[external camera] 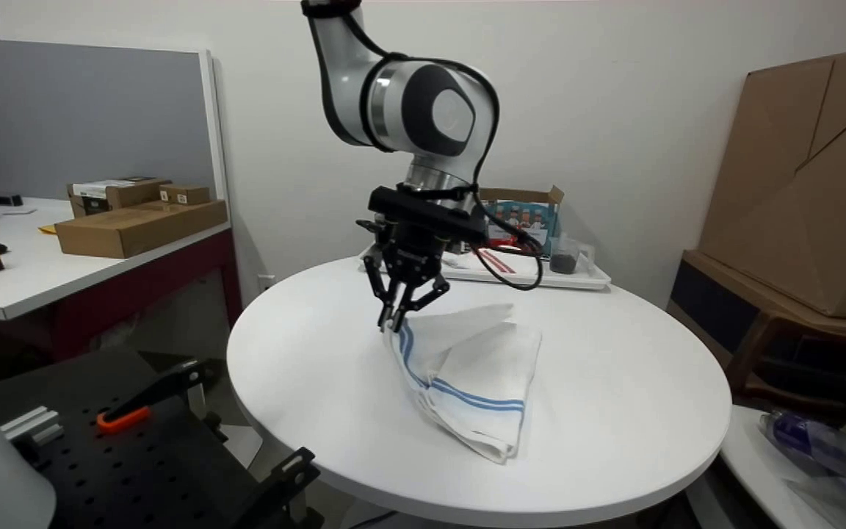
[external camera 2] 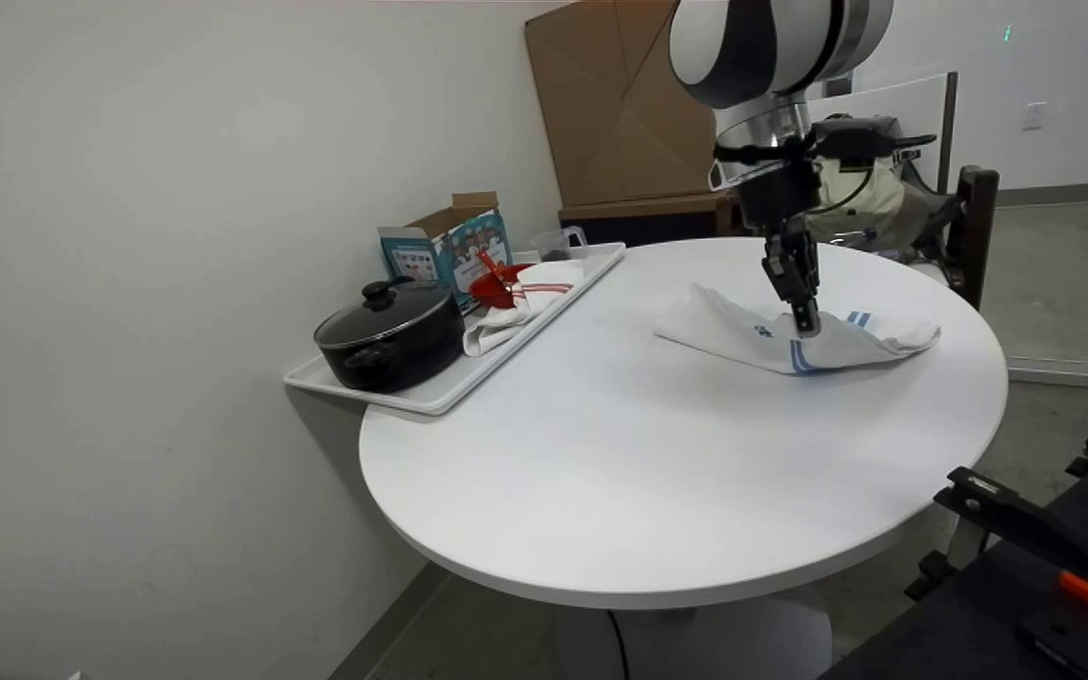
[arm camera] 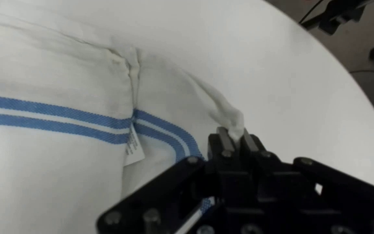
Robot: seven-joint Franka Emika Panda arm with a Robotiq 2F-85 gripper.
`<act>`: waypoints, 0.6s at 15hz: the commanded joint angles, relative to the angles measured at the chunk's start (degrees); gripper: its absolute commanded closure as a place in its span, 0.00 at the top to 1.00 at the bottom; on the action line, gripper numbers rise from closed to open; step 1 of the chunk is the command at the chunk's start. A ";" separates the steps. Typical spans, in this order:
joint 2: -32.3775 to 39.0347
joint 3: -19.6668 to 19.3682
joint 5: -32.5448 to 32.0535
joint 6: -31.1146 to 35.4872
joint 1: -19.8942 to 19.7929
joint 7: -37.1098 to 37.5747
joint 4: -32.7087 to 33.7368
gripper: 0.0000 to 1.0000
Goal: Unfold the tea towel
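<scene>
While the gripper holds a bunched edge of the tea towel between its narrow-set jaws, the remainder lies partly folded on the round white table, blue stripes and a label exposed. Well apart, by the wall, a white tray bears a lidded black pot and a red-striped cloth.

One claw, one blue-striped towel, one red-striped cloth, one pot, one tray

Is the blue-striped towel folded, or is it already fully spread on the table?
Partly folded: in the wrist view, the towel shows overlapping layers beside a white label, and the fingers pinch one edge.
</scene>
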 commanded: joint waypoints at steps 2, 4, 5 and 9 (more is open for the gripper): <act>-4.32 1.13 -1.74 -1.68 4.68 -4.19 -5.80 0.07; -4.71 0.84 -5.12 -1.81 6.94 -5.08 -7.46 0.07; -4.90 0.68 -7.02 -1.57 7.89 -5.15 -8.44 0.06; -4.93 0.54 -12.55 -1.80 10.28 -4.19 -10.80 0.34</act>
